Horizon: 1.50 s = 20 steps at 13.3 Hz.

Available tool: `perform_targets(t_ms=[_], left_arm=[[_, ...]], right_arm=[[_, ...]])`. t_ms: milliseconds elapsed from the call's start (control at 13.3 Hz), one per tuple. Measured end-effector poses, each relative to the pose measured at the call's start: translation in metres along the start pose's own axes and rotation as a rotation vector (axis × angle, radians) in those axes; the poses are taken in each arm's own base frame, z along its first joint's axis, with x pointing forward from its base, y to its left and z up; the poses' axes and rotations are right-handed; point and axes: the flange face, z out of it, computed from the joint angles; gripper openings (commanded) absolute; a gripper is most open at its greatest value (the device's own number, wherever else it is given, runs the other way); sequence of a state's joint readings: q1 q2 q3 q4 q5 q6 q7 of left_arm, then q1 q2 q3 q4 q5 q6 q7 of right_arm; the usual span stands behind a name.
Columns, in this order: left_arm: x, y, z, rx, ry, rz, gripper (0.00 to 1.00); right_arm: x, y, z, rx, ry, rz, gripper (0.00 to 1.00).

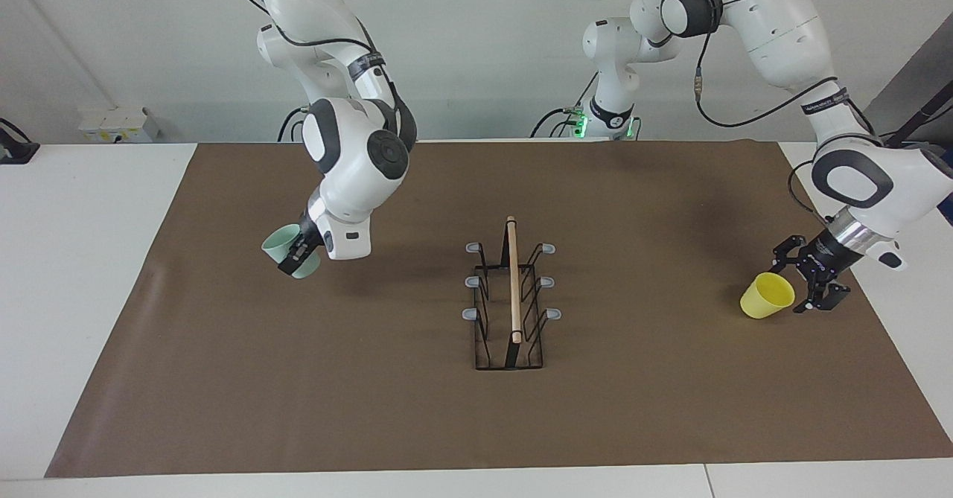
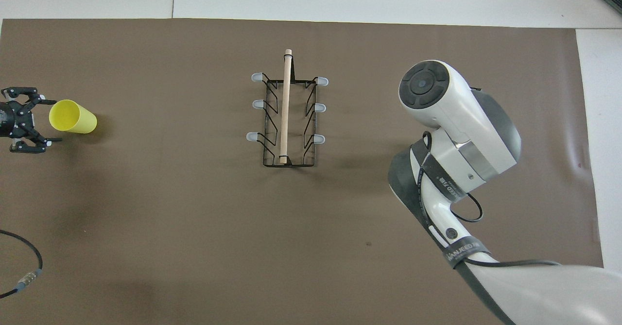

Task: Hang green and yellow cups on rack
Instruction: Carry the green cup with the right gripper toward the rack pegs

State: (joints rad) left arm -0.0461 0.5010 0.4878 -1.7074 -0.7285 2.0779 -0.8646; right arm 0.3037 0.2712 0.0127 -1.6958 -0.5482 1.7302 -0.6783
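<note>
green cup: we rate the pale mint tapered plastic cup (image 1: pixel 281 245) light, slick; right pincer (image 1: pixel 298 257) clamped on its wall.
yellow cup: the bright yellow plastic twin (image 1: pixel 767 295) upright on the counter; left pincer (image 1: pixel 810 287) wide at its 3 o'clock; take the rim.

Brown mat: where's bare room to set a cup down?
The brown mat is bare between the rack and the lifted green cup, and between rack and yellow cup. Crowded only where the left gripper flanks the yellow cup.
</note>
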Motion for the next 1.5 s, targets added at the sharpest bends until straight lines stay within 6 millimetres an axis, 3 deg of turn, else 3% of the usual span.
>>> perform_targets(t_ms=[150,449,674,1049,1348,1498], left_arm=[[0.011,-0.002,-0.003,0.020,-0.054,-0.030,1.00],[0.064,0.008,-0.006,0.000,-0.132,-0.115,1.00],[0.082,0.003,0.004,-0.044,-0.224,-0.188,1.00],[0.075,-0.002,0.042,-0.084,-0.426,-0.277,1.00],[0.071,-0.012,0.055,-0.103,-0.499,-0.322,1.00],[0.067,-0.014,0.061,-0.105,-0.516,-0.332,1.00]], right_arm=[[-0.013,0.002,-0.023,0.046,0.140,0.062,0.00],[-0.042,0.019,-0.058,0.149,0.456,0.215,0.00],[-0.051,0.021,-0.086,0.217,0.655,0.298,0.00],[-0.040,0.018,-0.113,0.357,0.958,0.422,0.00],[-0.026,0.006,-0.101,0.461,1.281,0.548,0.00],[-0.019,-0.017,-0.092,0.483,1.430,0.642,0.00]])
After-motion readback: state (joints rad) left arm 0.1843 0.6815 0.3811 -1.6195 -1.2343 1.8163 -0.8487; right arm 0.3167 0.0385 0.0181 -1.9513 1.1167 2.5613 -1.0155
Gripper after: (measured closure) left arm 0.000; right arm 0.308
